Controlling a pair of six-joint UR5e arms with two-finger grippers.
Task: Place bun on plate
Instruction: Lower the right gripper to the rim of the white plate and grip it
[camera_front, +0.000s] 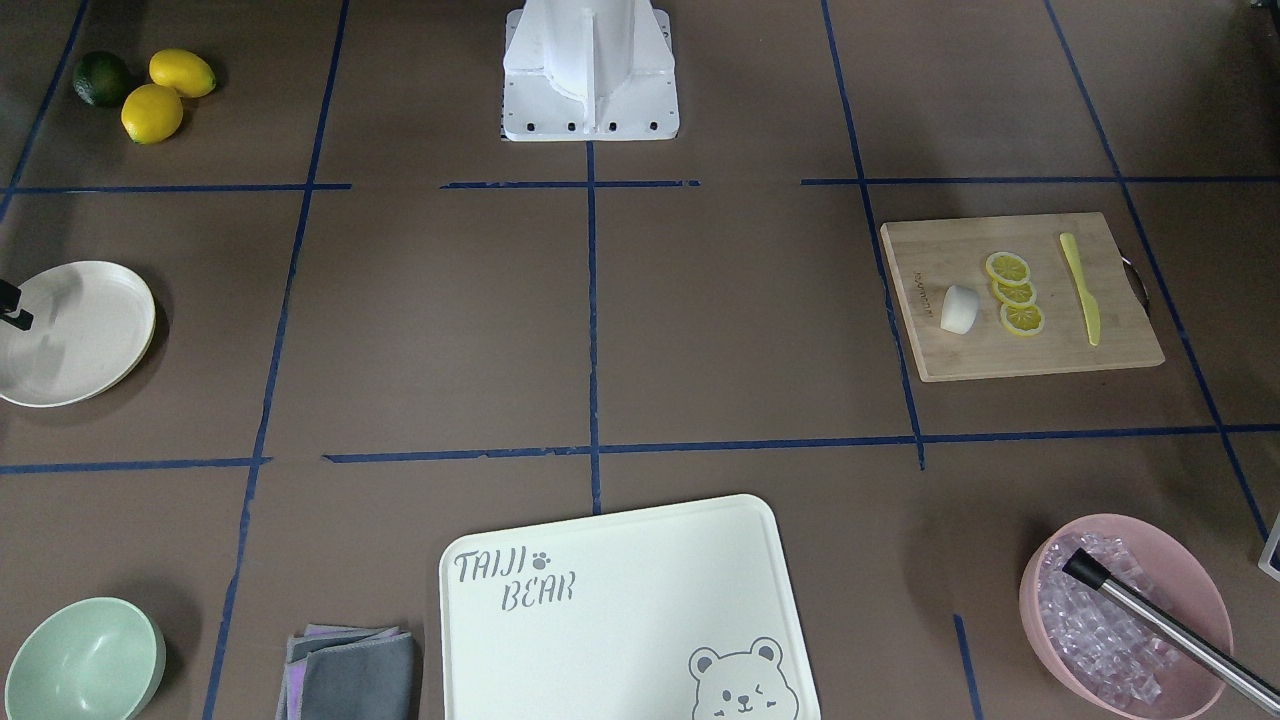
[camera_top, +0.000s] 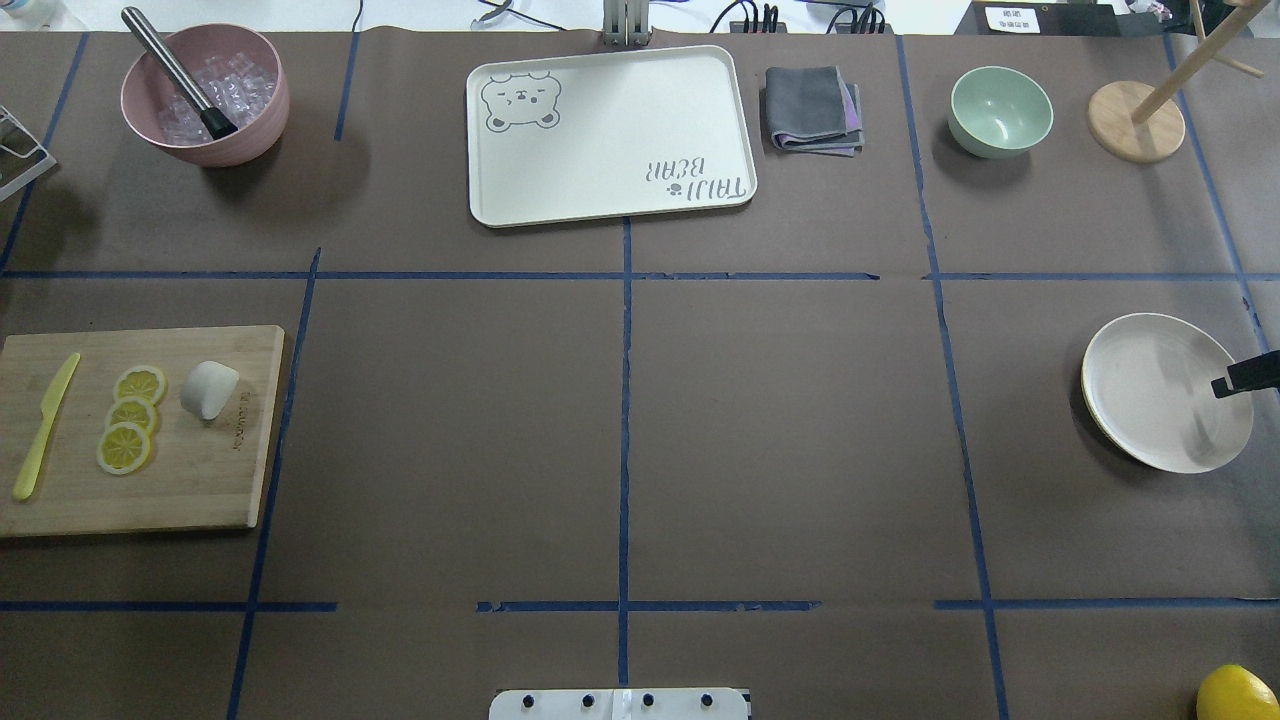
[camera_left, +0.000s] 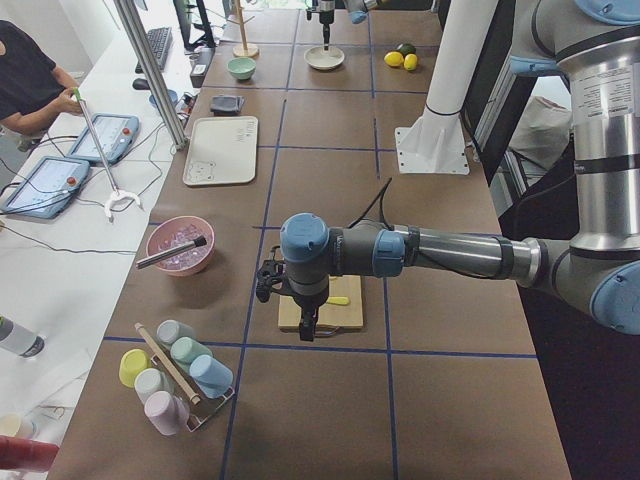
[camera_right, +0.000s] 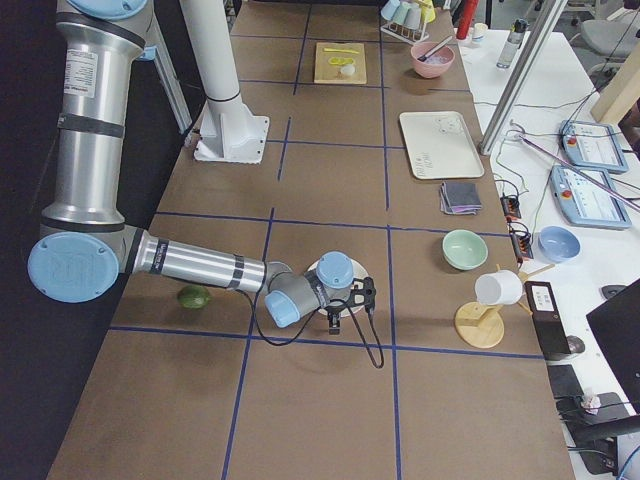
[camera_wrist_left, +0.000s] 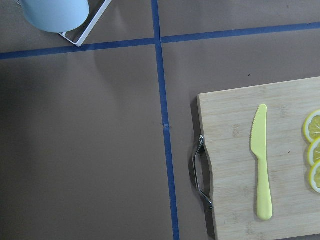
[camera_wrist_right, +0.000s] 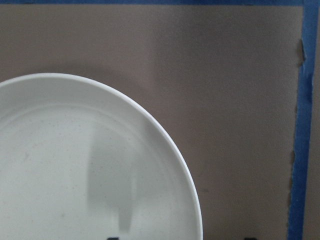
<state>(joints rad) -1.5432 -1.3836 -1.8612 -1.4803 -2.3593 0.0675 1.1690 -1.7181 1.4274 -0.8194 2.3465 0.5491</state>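
The white bun (camera_top: 208, 388) lies on a wooden cutting board (camera_top: 190, 480) at the table's left, beside three lemon slices (camera_top: 130, 417) and a yellow knife (camera_top: 40, 425). The cream plate (camera_top: 1150, 400) sits empty at the right. My right gripper (camera_wrist_right: 180, 238) hangs over the plate. Only two dark tips show at the bottom edge of the right wrist view, wide apart with the plate's rim between them. My left gripper (camera_left: 305, 328) hovers above the board's handle end, away from the bun. It shows only in the exterior left view, and it is open.
A pink bowl (camera_top: 250, 120) of ice with a metal rod, the bear tray (camera_top: 610, 190), a grey cloth (camera_top: 812, 108), a mint bowl (camera_top: 1000, 110) and a wooden stand (camera_top: 1135, 120) line the far side. Lemons and a lime (camera_front: 150, 85) lie near the base. A cup rack (camera_left: 175, 375) stands past the board.
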